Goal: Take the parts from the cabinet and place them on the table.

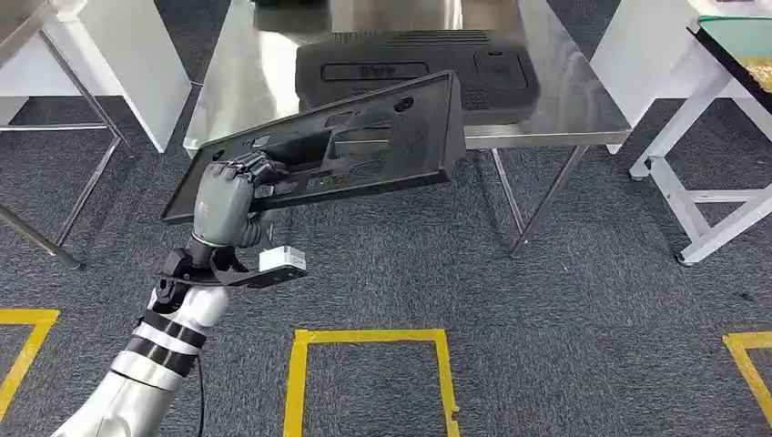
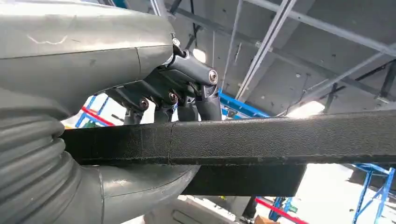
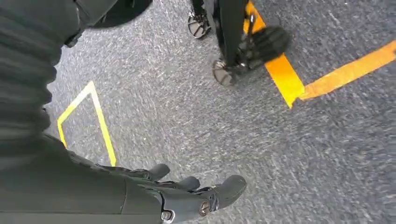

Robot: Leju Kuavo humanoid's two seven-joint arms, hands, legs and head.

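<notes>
Head view: left hand [image 1: 226,202] grips a flat black panel [image 1: 364,146] by its near left end, held tilted above the carpet just before the steel table [image 1: 546,100], where a second black part [image 1: 437,64] lies.
Left wrist view: fingers [image 2: 205,100] wrap the panel's edge.
Right wrist view: right hand [image 3: 187,196] hangs over grey carpet [image 3: 233,121], fingers loosely extended, holding nothing.

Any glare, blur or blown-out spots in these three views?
Head view: sharp; the steel table mirrors overhead light in a pale sheen, and the panel in the left robot hand stays readable. Left wrist view: ceiling lamps and the bright floor area behind are blown out, with the panel's edge dark against them. Right wrist view: carpet and tape are streaked with motion blur; the right robot hand is fairly crisp.
</notes>
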